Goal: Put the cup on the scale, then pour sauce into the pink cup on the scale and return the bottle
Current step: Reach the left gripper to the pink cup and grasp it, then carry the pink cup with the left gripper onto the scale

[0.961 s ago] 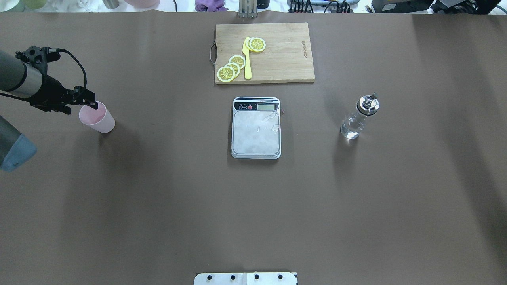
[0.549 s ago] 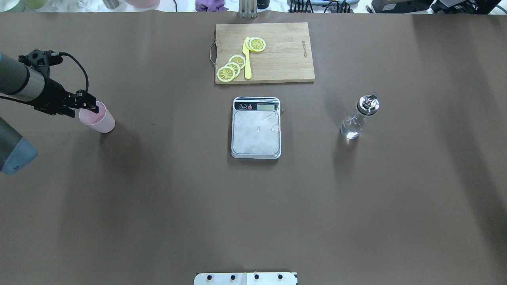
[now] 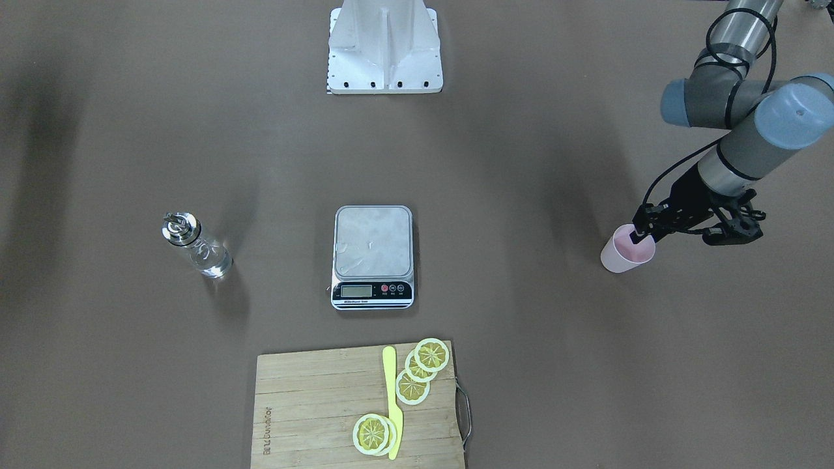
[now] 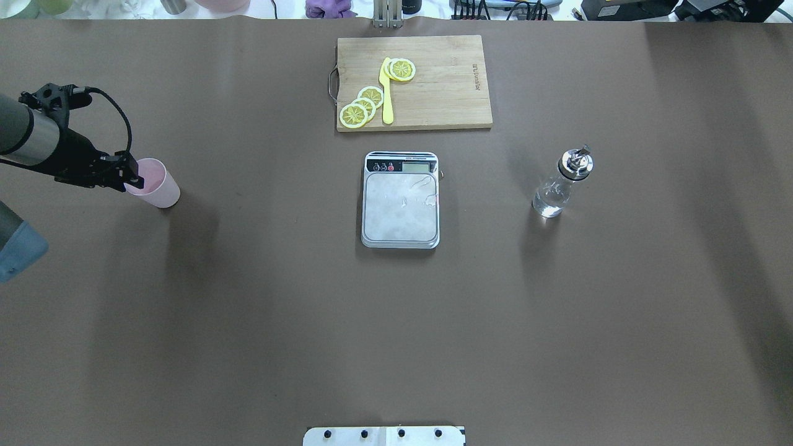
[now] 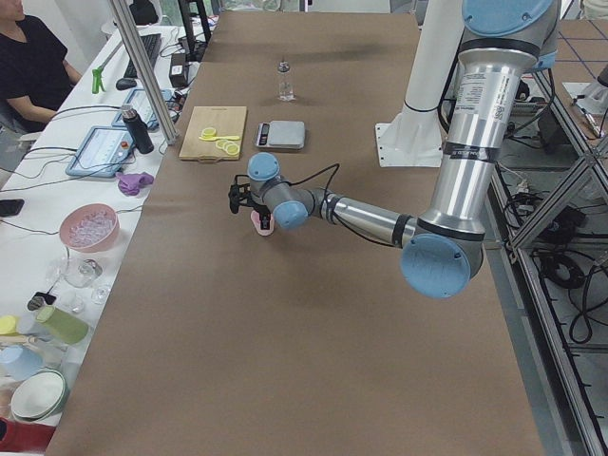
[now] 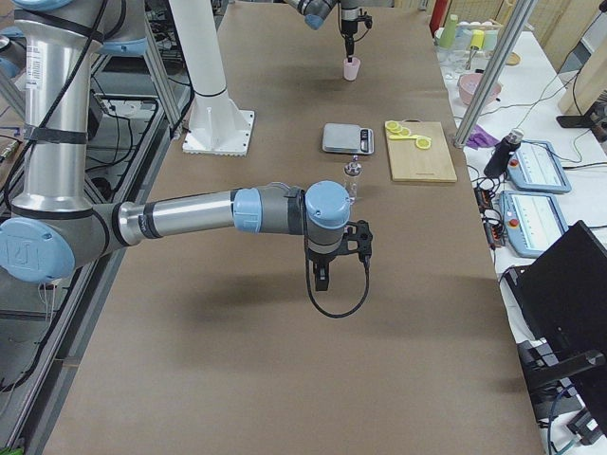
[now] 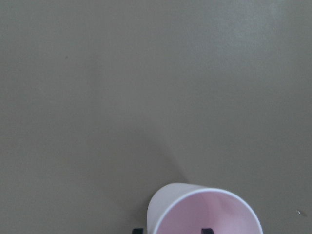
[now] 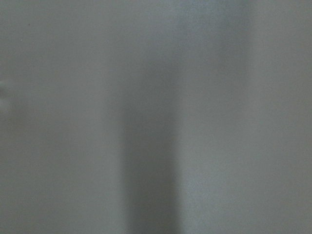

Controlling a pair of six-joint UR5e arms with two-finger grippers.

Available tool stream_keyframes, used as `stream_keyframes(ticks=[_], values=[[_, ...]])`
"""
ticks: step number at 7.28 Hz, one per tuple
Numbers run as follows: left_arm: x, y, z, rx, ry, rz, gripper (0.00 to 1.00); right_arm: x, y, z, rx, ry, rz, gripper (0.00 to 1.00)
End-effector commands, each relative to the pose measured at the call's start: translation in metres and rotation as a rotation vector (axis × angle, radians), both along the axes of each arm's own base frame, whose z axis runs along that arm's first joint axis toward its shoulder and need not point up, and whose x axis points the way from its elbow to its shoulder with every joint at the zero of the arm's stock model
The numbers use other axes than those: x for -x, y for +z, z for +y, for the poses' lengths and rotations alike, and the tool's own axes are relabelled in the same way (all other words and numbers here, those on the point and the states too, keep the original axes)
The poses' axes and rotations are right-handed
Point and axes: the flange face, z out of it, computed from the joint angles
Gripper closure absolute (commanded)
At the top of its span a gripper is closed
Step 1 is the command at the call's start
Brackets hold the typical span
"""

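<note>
- The small, pale pink, tapered plastic cup (image 4: pixel 160 184) stands upright on the brown table (image 4: pixel 396 341), far out on the robot's left and well apart from the scale.
- The left gripper (image 4: pixel 132 178) straddles the cup's rim. One black fingertip (image 7: pixel 207 230) is inside and the other outside the wall, with the jaws spread (not pinching it).
- The flat, steel-topped kitchen scale (image 4: pixel 401 214) lies mid-table.
- The small clear glass bottle (image 4: pixel 560 186) with a metal spout stands upright on the scale's other side, with colourless sauce (image 4: pixel 547 204) low inside.
- A wooden cutting board (image 4: pixel 446 93) beyond the scale carries lemon slices (image 4: pixel 354 115) and a yellow knife (image 4: pixel 387 102).
- The right gripper (image 6: pixel 322 275) hangs above the table (holding nothing, but side view only, so I cannot tell how far it is open).
</note>
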Motion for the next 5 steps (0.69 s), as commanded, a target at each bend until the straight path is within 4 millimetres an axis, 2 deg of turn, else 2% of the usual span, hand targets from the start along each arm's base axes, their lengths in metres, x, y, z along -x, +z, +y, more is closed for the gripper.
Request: stream_keyframes(ticks=[1,3,4,5], values=[[0.002,0.001,0.004,0.012,0.002,0.002,0.89,0.0,0.002,0.001,0.004,-0.001,-0.001,0.0],[0.0,0.0,0.002,0.016,-0.001,-0.001,0.89,0.001,0.005,0.001,0.011,-0.003,-0.001,0.0],[0.0,-0.002,0.002,0.02,0.002,0.003,1.0,0.001,0.004,0.0,0.008,-0.003,-0.001,0.0],[0.002,-0.01,0.004,0.021,0.005,0.011,1.0,0.002,0.004,0.0,0.007,-0.005,-0.001,0.0]])
